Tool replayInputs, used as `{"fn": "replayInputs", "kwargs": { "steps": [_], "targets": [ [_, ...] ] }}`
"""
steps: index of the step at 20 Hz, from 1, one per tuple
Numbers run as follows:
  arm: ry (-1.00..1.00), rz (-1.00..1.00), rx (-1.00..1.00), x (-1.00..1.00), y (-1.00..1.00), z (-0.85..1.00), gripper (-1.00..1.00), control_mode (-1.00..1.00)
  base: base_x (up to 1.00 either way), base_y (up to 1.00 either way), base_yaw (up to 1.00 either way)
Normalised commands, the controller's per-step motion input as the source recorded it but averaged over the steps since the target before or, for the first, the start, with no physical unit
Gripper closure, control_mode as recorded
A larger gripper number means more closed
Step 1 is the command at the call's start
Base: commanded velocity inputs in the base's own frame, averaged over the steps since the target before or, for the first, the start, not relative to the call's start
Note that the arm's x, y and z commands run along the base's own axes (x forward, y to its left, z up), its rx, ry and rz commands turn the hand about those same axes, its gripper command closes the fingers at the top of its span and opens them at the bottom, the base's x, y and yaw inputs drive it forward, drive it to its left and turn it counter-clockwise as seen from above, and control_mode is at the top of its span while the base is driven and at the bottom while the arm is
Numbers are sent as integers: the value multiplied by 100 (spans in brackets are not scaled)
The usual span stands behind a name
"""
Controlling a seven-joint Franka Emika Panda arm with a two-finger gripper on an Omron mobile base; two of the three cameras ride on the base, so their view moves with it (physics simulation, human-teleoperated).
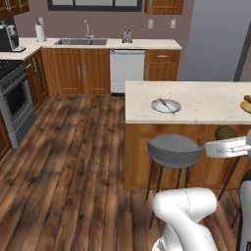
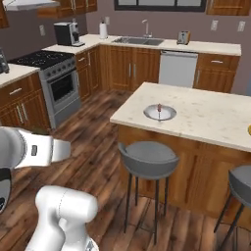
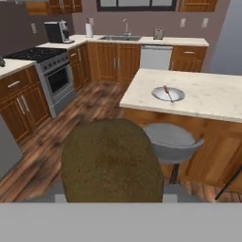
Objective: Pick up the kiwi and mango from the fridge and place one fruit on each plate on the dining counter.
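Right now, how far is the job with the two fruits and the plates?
Done: the kiwi is out of the fridge and held at the fingers. In hand: carrying it toward the dining counter. Left: the pale grey plate holds a skewer but no fruit. The yellow plate is cut off, the mango unplaced.

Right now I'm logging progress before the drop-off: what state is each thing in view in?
Brown fuzzy oval kiwi: held close in front of the hand camera, off any surface.
End effector: shut on the kiwi.
Pale grey round plate: flat on the counter, one skewer on it, no fruit.
Beige speckled stone dining counter: bears the grey plate.
Grey round stool: upright beside the counter.
White dishwasher: closed.
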Motion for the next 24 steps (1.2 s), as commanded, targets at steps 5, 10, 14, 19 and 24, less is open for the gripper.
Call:
{"fn": "replayInputs", "kwargs": {
  "steps": [5,10,14,19,24],
  "targets": [
    [0,0,0,0,0,0,100,100,-28,-100,-9],
    [0,0,0,0,0,0,100,100,22,-100,-22],
    [0,0,0,0,0,0,100,100,60,-90,-40],
    [0,0,0,0,0,0,100,100,85,-55,-44],
    [0,0,0,0,0,0,100,100,98,-2,-19]
  ]
}}
